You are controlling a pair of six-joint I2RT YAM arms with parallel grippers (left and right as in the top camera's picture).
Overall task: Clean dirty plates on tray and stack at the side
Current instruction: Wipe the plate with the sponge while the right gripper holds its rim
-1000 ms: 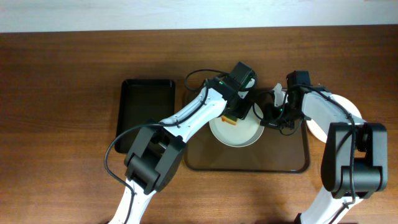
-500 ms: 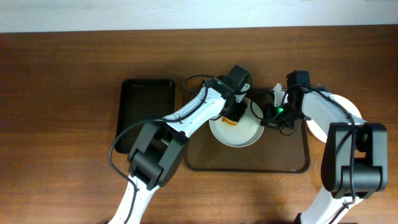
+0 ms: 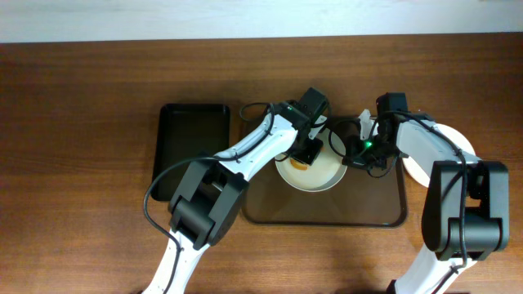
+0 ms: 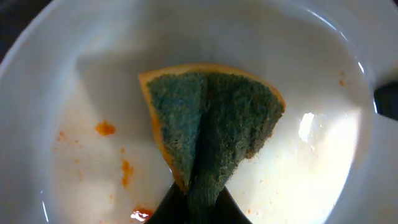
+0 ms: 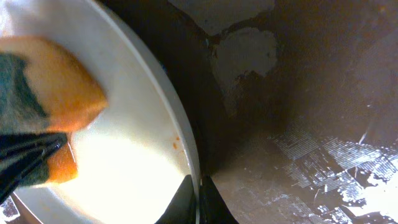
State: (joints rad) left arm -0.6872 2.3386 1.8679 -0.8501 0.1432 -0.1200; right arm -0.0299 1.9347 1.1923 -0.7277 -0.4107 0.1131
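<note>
On the brown tray (image 3: pixel 359 214), the left gripper (image 4: pixel 198 200) squeezes a sponge (image 4: pixel 211 124) onto the messy white plate (image 4: pixel 311 155) while the right gripper (image 5: pixel 198 198) pinches its rim.

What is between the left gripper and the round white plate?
A folded orange sponge with green scrub face, pinched in the left gripper; left wrist view.

Table (image 3: pixel 82 122) — tray (image 3: pixel 327 210), black tray (image 3: pixel 192 135), plate (image 3: pixel 467 153)

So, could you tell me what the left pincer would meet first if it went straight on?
The left pincer, shut on the sponge, would probably press it into the smeared plate.
</note>
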